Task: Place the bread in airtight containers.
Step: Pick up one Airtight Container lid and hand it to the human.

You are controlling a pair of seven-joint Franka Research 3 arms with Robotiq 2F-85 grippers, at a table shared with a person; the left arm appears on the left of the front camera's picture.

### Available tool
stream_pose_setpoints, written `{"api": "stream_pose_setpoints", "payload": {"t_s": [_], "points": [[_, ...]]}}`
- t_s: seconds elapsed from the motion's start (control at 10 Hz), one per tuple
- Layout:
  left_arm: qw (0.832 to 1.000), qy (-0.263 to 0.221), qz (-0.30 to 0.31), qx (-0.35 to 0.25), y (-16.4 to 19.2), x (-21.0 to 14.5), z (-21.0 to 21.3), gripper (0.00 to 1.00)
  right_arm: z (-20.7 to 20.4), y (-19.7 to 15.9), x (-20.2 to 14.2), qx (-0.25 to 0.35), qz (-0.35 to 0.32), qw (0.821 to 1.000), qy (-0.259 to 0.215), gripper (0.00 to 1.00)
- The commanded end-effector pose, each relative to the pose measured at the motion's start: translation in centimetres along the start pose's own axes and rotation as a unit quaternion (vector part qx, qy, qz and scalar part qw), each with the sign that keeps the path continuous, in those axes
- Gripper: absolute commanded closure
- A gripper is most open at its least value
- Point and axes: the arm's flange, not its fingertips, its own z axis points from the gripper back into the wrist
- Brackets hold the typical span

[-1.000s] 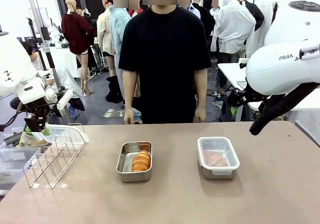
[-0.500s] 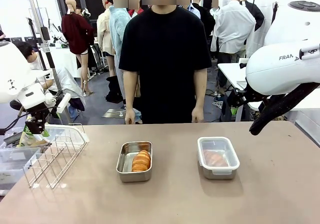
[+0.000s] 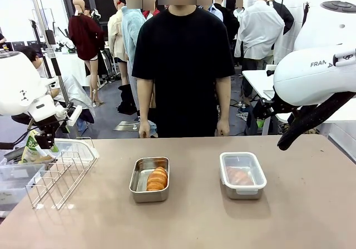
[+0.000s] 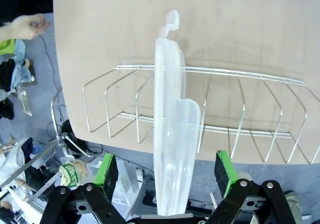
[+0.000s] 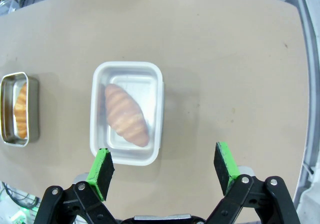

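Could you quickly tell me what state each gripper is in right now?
Left gripper: open, holding nothing, above the clear lid in the wire rack.
Right gripper: open, empty.

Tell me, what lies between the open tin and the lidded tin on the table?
Nothing: in the front view bare tabletop separates the open tin from the lidded tin.

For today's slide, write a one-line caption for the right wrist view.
Open claw above a lidded tin holding a roll; an uncovered tin nearby holds another.
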Motion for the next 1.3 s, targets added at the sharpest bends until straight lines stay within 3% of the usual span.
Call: {"api": "stream_pose_setpoints", "payload": {"t_s": [0.0, 0.2, 0.3, 0.7, 0.8, 1.2], "points": [[1.000, -0.013, -0.004, -0.006, 1.1, -0.3, -0.4, 0.00, -0.1, 0.0, 0.0, 0.005, -0.001, 1.000, 0.002, 0.00], [0.999, -0.015, -0.020, -0.026, 1.2, -0.1, -1.2, 0.00, -0.1, 0.0, 0.0, 0.005, -0.001, 1.000, 0.002, 0.00], [0.999, -0.016, -0.026, -0.026, 1.2, -0.1, -1.2, 0.14, -0.1, 0.0, 0.0, 0.005, -0.001, 1.000, 0.002, 0.00], [0.999, -0.020, -0.025, -0.031, 1.3, -0.1, -1.3, 0.91, -0.1, 0.0, 0.0, 0.005, -0.001, 1.000, 0.002, 0.00], [0.999, -0.019, -0.024, -0.033, 1.3, -0.2, -1.4, 1.00, -0.1, 0.0, 0.0, 0.005, -0.001, 1.000, 0.002, 0.00], [0.998, -0.014, -0.013, -0.055, 1.4, -0.4, -1.2, 1.00, -0.1, 0.0, 0.0, 0.005, -0.001, 1.000, 0.002, 0.00]]}}
